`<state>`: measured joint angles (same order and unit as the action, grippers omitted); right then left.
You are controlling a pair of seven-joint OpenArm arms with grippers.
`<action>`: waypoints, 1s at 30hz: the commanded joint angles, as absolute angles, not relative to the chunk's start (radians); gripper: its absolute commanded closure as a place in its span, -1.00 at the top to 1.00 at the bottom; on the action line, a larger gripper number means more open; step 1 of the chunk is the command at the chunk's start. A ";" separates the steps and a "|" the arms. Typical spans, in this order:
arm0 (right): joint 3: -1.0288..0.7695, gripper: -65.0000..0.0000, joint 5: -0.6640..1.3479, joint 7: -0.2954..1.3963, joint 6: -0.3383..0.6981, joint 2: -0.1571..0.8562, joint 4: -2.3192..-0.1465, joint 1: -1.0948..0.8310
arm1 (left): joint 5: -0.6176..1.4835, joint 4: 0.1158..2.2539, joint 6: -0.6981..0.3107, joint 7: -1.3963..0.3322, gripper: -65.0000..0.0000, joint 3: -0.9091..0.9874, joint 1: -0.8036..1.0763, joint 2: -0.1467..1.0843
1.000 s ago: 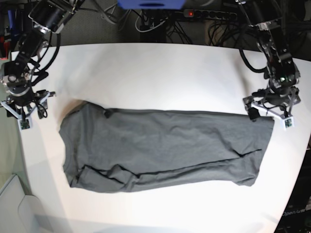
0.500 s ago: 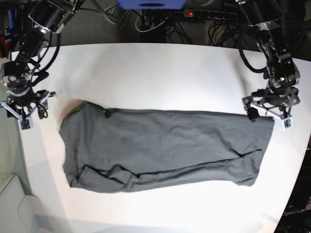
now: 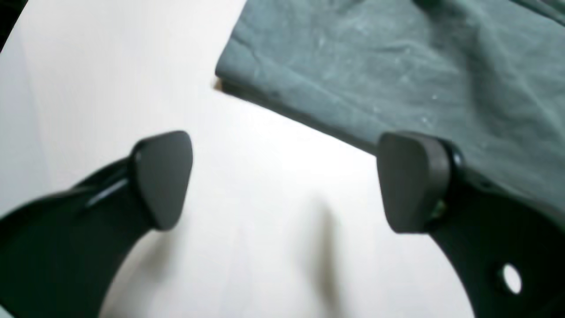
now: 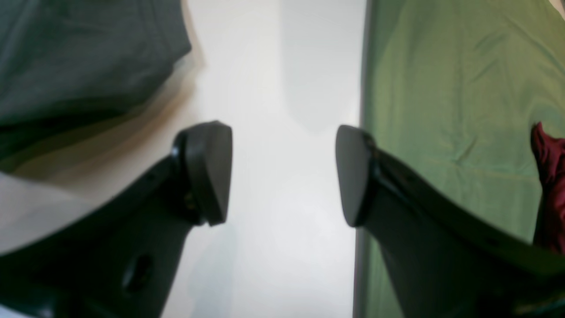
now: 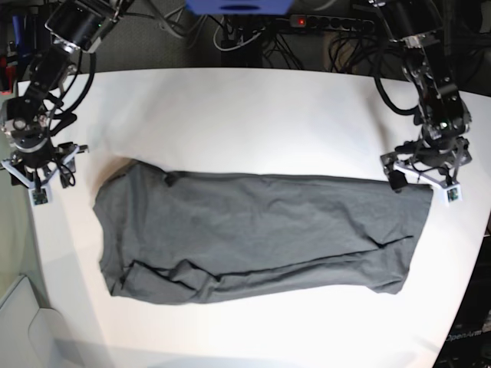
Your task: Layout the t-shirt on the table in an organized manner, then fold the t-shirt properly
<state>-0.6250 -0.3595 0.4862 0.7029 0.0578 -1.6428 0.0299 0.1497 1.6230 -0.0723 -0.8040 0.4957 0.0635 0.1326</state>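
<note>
The t-shirt [image 5: 253,234] lies spread flat across the lower middle of the table [image 5: 253,115], stretching from about eight o'clock to four o'clock of the base view. It is a long dark grey band, folded lengthwise, with soft creases running along its near edge and a small dark fold near its upper left. Its near edge sits closer to the table's six o'clock rim than its far edge does to the twelve o'clock rim, where a broad bare stretch of white shows.

At three o'clock, the left gripper [image 5: 424,182] hangs just above the shirt's far right corner. In the left wrist view its two dark pads [image 3: 163,176] stand wide apart over bare tabletop, with nothing between them; the shirt's hem [image 3: 309,115] runs diagonally just beyond, passing behind the right-hand pad. That pad does not touch the cloth.

At nine o'clock, the right gripper [image 5: 38,178] sits by the table's left edge, a little apart from the shirt's rounded left end. Its jaws are parted fairly wide and hold nothing; white table shows between the fingers [image 4: 207,172]. Beyond the edge in that wrist view lies green fabric [image 4: 454,97] with a scrap of dark red cloth [image 4: 547,176] at three o'clock.

No containers appear in any view. Past the far rim, cables and a power strip [image 5: 326,23] lie in shadow.
</note>
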 commanded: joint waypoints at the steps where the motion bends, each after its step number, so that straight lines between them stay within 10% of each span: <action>1: -0.624 0.16 -0.349 0.463 0.698 0.071 -1.658 0.045 | 0.153 1.646 -0.071 -0.785 1.00 0.498 0.048 0.143; 30: -0.622 0.16 -0.351 0.463 0.698 0.071 -1.664 0.050 | 0.148 1.569 -0.067 -0.782 1.00 0.506 -0.044 0.159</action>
<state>-0.6212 -0.3599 0.4870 0.7029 0.0578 -1.6440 0.0357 0.1513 1.5528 -0.0753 -0.8078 0.5007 -0.0257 0.1444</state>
